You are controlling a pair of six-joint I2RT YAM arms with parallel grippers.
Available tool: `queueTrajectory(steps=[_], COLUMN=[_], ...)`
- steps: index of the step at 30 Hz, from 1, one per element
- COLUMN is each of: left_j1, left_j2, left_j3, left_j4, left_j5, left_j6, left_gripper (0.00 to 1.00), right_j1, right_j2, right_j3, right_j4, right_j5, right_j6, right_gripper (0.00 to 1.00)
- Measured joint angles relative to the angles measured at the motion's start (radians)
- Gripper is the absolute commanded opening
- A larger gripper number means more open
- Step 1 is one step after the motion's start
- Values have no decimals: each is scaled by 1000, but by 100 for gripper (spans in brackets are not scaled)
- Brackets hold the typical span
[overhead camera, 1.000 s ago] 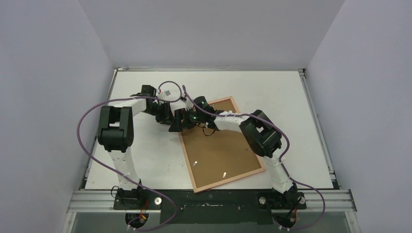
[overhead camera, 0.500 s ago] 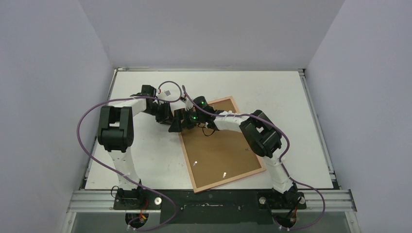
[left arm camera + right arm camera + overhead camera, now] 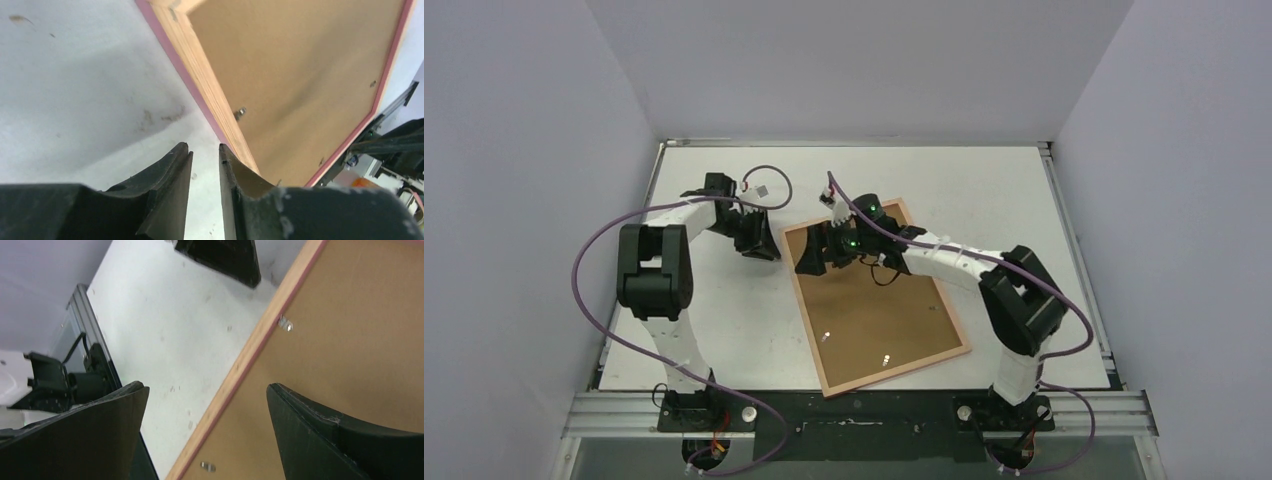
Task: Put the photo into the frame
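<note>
Here, right fingers point(image 3: 320, 440) above frame's brown backing

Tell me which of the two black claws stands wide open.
The right claw: its fingers stand far apart, in the air over the brown backing of the pink wooden frame. The left claw shows only a narrow gap, over the white table.

Frame point(image 3: 894, 369): pink-edged wooden rectangle, lying flat, face down, brown backing point(image 3: 874, 305) uppermost, set askew, near corner leftward.
</note>
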Motion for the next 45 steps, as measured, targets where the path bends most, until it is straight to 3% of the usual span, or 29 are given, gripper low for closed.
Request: queueTrajectory(steps=[4,9,15,25,31,38,42,45], left_j1=[-8,-62,-152,-155,-156,-159,-158,-155], left_j2=[-66,-103,-101,-42,50,227,306,316], left_j3=[-28,-108,-169,-138,-20,286,436,458], left_j4=[-31,-37,-45,-50,-85,-77,-66,-57], left_j5=[8,11,10,27,54,31,6,-10], left_j6=[29,45,44,32,-16,-68,-91,-90], left_gripper=[26,26,25,17,14,14,19,22], right_j1=[18,55,95,150,155,139,92,44], right_j2=[-158,-206,-203,-119,-94,-57,-57,-53], right_j3=[-180,-322,-342,-310,-275,-187,-153,-122], right_j4=[-11,-35,-52,-48,-52,-86,-92,-101], right_j5=[23,27,17,-15,-21,-8,-1,-1], right_j6=[-18,-30,-62,-106,-126,-148,-155,-168], right_gripper=[93,93,94,96,96,96,96,96])
